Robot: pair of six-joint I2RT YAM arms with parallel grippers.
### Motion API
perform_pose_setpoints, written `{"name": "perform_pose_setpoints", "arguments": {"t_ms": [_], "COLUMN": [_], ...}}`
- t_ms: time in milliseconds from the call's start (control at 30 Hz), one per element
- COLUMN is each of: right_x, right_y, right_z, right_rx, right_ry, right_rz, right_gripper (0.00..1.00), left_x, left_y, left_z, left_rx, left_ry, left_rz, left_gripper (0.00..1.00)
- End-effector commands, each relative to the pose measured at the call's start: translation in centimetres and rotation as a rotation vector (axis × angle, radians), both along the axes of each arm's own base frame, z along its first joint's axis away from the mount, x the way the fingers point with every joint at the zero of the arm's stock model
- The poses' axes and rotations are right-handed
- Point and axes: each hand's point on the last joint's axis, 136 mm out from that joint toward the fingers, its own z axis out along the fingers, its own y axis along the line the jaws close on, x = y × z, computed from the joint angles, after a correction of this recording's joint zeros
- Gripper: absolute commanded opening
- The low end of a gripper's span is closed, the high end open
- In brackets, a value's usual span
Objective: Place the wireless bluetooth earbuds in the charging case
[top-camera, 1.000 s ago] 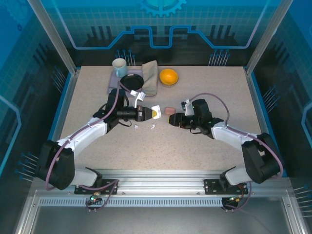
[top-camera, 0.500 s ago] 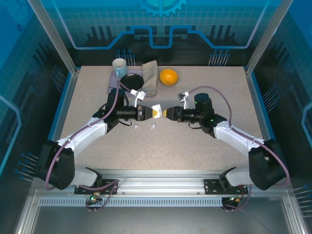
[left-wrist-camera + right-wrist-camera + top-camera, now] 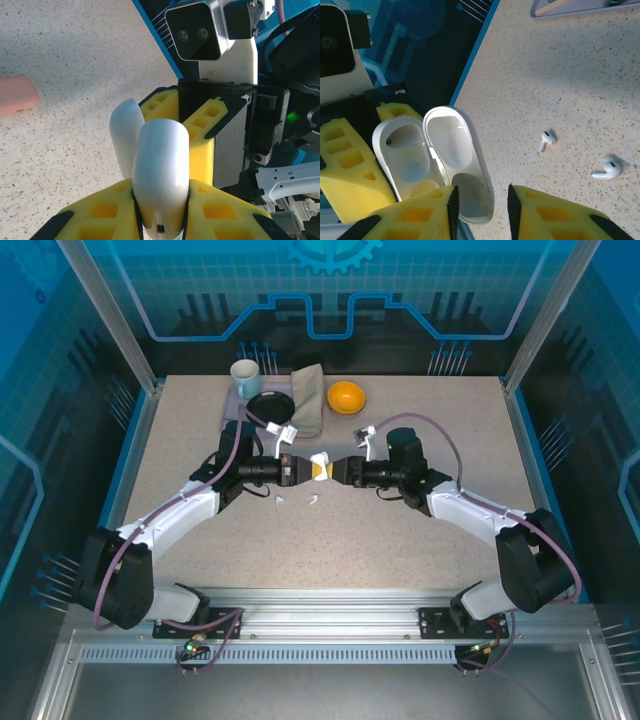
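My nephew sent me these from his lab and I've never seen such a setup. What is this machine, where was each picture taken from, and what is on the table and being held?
It is two robot arms bolted at a table's near edge, each ending in yellow two-finger jaws. The wide picture comes from a fixed camera above and behind them; the two close-ups come from cameras on the wrists. The left arm has its jaws shut on a small white case, lid open. The right arm faces it, jaws apart at the lid's edge. Two white earbuds lie on the table. A pink case lies nearby; a cup, cloth and orange bowl sit at the back.
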Motion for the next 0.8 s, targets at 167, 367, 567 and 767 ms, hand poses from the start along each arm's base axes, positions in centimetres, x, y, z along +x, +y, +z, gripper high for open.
{"name": "perform_pose_setpoints", "arguments": {"t_ms": [167, 367, 567, 767], "right_x": [0.4, 0.4, 0.8, 1.5], "right_y": [1.0, 0.9, 0.0, -1.5], "right_z": [1.0, 1.1, 1.0, 2.2], "right_rx": [0.036, 0.038, 0.017, -0.126], "right_ry": [-0.026, -0.025, -0.025, -0.066], "right_rz": [0.031, 0.028, 0.009, 0.046], "right_gripper": [0.23, 0.06, 0.0, 0.0], "left_x": [-0.5, -0.5, 0.0, 0.3], "left_y": [-0.3, -0.3, 0.0, 1.1], "left_z": [2.1, 2.1, 1.7, 3.1], "left_rx": [-0.049, -0.055, -0.023, 0.026], "left_ry": [-0.044, -0.042, -0.04, -0.099], "left_rz": [-0.028, -0.024, 0.005, 0.031], "left_gripper": [0.0, 0.0, 0.5, 0.82]}}
